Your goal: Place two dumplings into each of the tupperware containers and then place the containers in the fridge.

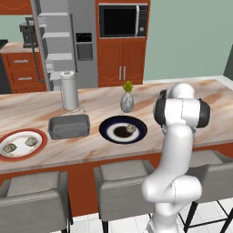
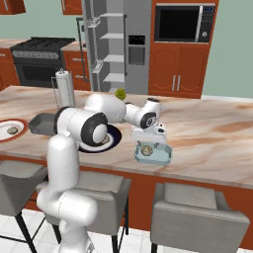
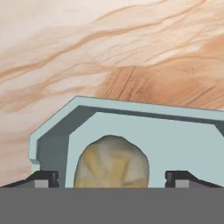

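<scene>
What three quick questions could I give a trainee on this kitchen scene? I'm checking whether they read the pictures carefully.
1. True or false: the gripper is open, with a dumpling lying between its fingertips inside the light blue tub.
2. How many dumplings lie on the red-rimmed plate?
3. The dark grey tub on the counter stands between: A) the red-rimmed plate and the dark blue plate; B) the vase and the microwave; C) the fridge and the stove.

Key: 1 true; 2 two; 3 A.
</scene>
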